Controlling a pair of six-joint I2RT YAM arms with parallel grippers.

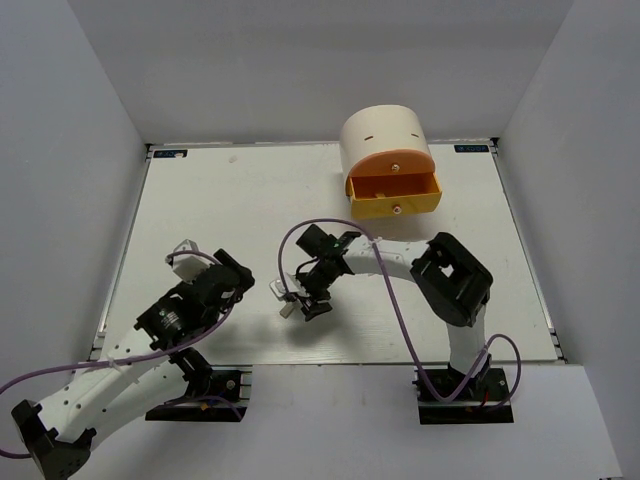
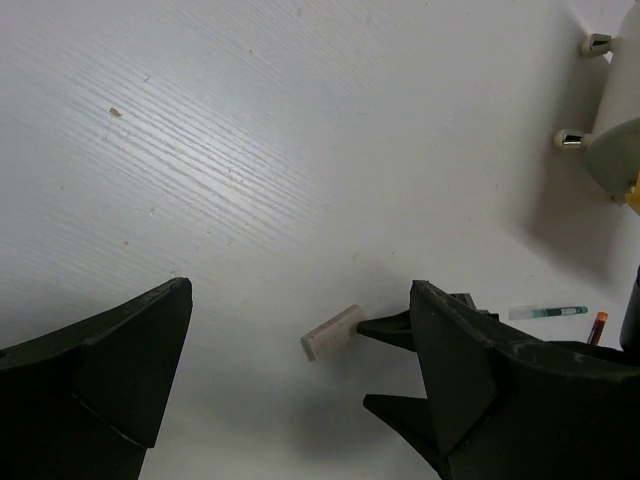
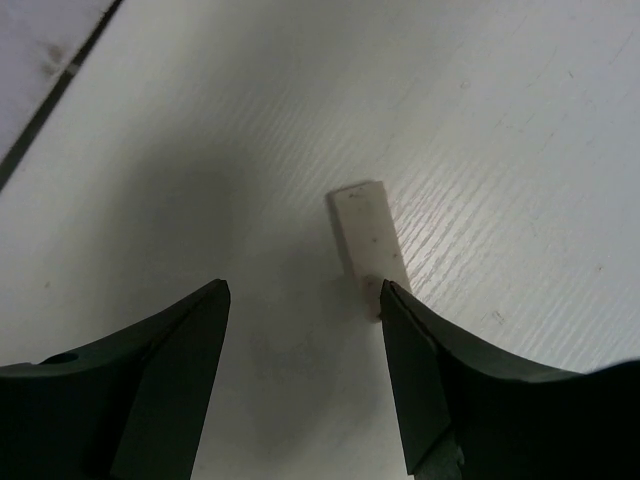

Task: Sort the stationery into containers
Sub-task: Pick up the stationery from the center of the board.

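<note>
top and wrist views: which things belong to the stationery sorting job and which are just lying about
job:
- beige rectangular eraser
- thin teal pen
- cream half-cylinder desk unit, one yellow-orange drawer pulled out
- right gripper, open beside the eraser

lying about:
- purple cables
- white table
- small dark labels at its far corners

White wood-grain surface (image 1: 250, 200) carries a cream drawer unit (image 1: 385, 140), a beige eraser (image 2: 333, 332), a teal pen (image 2: 545, 312) and a red pen (image 2: 598, 326).
</note>
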